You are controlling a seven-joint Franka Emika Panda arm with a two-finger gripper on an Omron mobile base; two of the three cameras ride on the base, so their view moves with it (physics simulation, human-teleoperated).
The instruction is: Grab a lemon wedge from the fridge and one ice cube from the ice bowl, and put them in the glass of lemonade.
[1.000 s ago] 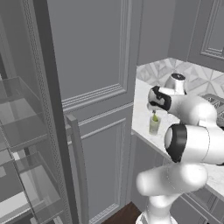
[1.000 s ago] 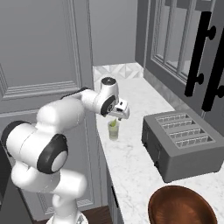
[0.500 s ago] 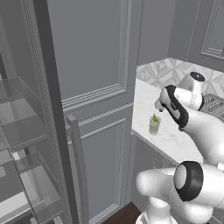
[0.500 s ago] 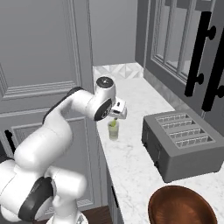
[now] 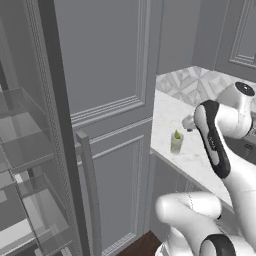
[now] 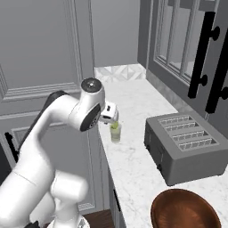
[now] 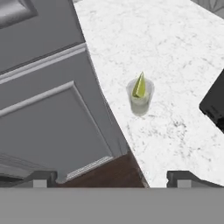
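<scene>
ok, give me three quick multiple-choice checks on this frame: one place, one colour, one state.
1. Where is the lemon wedge?
A. in the glass of lemonade
B. on a fridge shelf
C. in the ice bowl

2. What colour is the ice bowl?
A. white
B. reddish-brown
C. blue

3. How is the tool?
A. shut on the wedge
B. shut, empty
C. open, empty

Answers: 1 A, the wedge pokes up out of the glass. 2 B, seen at the counter's near end, by the toaster. 3 C, the fingertips stand wide apart with nothing between.
</scene>
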